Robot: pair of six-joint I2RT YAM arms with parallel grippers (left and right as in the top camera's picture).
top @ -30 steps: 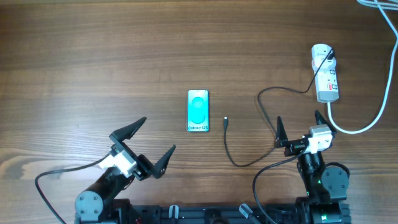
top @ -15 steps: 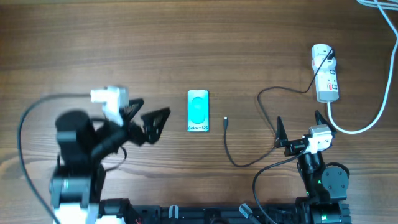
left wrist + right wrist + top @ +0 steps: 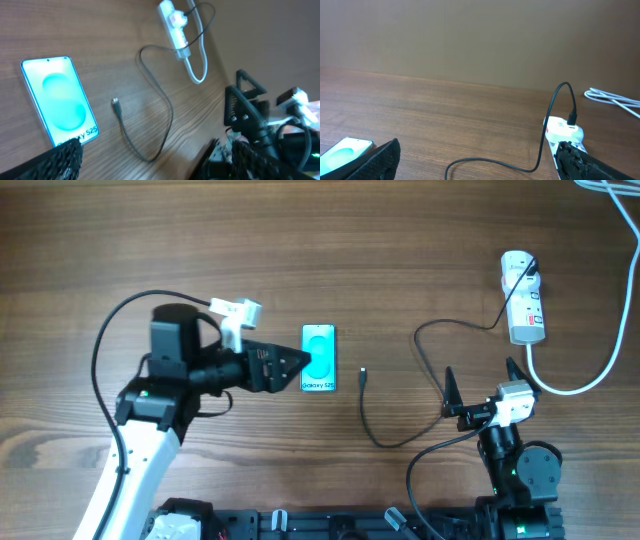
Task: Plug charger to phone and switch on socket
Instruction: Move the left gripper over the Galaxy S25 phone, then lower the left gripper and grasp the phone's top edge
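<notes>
left gripper point(image 3: 303, 363): jaws spread wide, nothing in them. Tips are high above the table, not touching the phone point(image 3: 318, 358).
right gripper point(image 3: 479, 375): jaws spread, empty, parked high near its base with a loop of the charger cable point(image 3: 380, 443) on the table ahead of it.
phone: flat on the table point(image 3: 200, 240), screen up and lit, mid-table.
connector tip point(image 3: 363, 375): loose on the wood just right of the phone, not plugged in.
power strip point(image 3: 522, 305): far right. The black plug point(image 3: 527, 275) looks already seated in it.
step (my read): left arm is going for the phone, probably to steady it. Nothing is done yet.
risk 1: the phone isn't pinned, so a jaw nudge or a push from the connector slides or spins it.
risk 2: the tip is tiny and the cable limp, so it can twist in a pinch and miss the port.
risk 3: pulling the cable taut drags the strip or works the plug loose.
risk 4: the right arm snags the loop on its way to the switch.
</notes>
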